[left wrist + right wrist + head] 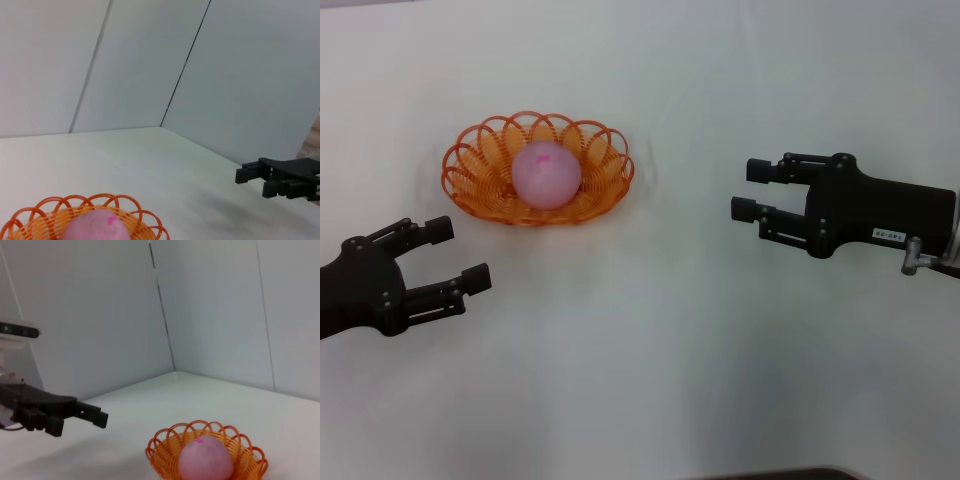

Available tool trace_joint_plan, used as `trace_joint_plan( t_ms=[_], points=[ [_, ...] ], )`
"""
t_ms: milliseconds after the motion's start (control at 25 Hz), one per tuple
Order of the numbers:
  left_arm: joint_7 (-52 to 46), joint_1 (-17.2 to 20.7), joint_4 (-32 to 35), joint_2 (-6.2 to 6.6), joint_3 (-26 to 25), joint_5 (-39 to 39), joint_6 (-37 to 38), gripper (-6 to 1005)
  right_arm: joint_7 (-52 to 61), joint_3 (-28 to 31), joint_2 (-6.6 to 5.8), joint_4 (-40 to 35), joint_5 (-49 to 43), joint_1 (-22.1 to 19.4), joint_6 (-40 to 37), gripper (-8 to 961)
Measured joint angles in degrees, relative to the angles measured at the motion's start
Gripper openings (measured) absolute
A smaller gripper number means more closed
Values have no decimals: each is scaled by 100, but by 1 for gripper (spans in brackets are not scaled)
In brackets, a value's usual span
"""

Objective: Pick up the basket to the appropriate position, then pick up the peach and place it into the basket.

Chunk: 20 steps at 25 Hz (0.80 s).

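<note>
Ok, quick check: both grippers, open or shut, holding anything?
Left gripper: open, empty, beside the orange wire basket that holds the pale pink peach.
Right gripper: open, empty, apart from the basket.

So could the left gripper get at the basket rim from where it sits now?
Probably yes. The left gripper is open, facing the basket, with only bare table between them. The peach sits inside, away from the near rim.

My basket (480,170) is orange wire with looped scallops. My peach (546,175) is pale pink, blotched darker pink. Both my grippers are black.
</note>
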Motion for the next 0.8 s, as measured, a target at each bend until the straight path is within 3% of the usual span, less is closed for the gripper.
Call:
trace_joint_plan(
  t_ms=[480, 680, 800],
  points=[
    [5, 15, 0, -2, 0, 1, 2, 908, 24, -48, 29, 24, -176, 95, 241, 679],
    [4, 15, 0, 0, 0, 1, 7, 908, 28, -39, 29, 32, -177, 93, 267, 881],
    [-4, 15, 0, 2, 1, 1, 12, 908, 29, -31, 29, 34, -177, 89, 267, 908]
  ],
)
